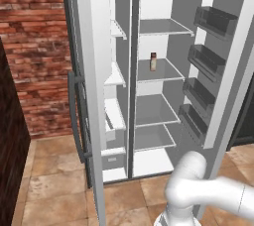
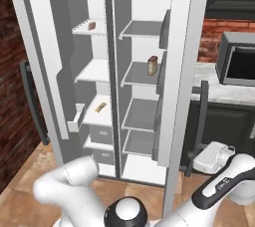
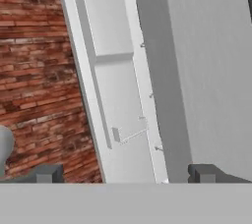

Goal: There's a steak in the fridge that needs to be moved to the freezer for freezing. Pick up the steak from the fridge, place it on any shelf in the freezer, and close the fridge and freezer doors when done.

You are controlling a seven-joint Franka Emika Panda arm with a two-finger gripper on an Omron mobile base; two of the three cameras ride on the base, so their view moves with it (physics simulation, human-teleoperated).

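Both doors of the light-grey refrigerator stand open. The steak [image 2: 91, 25], a small red-brown slab, lies on the top shelf of the narrow freezer [image 2: 94, 71]. The wider fridge [image 1: 156, 71] holds a tan-brown box [image 1: 153, 61] on a middle shelf. My gripper [image 2: 196, 161] hangs low to the right, on the outer side of the fridge door [image 2: 184, 71], close to the bottom of its dark handle [image 2: 199, 121]. In the hand view my gripper [image 3: 126, 174] is open, nothing between its fingertips [image 3: 49, 173], facing the freezer door [image 3: 113, 85].
The freezer door [image 1: 87, 96] swings out to the left against a brick wall [image 1: 34, 46]. A flat tan item [image 2: 101, 107] lies on a lower freezer shelf. A counter with a microwave [image 2: 239, 64] stands to the right. Dark bins [image 1: 208, 61] line the fridge door.
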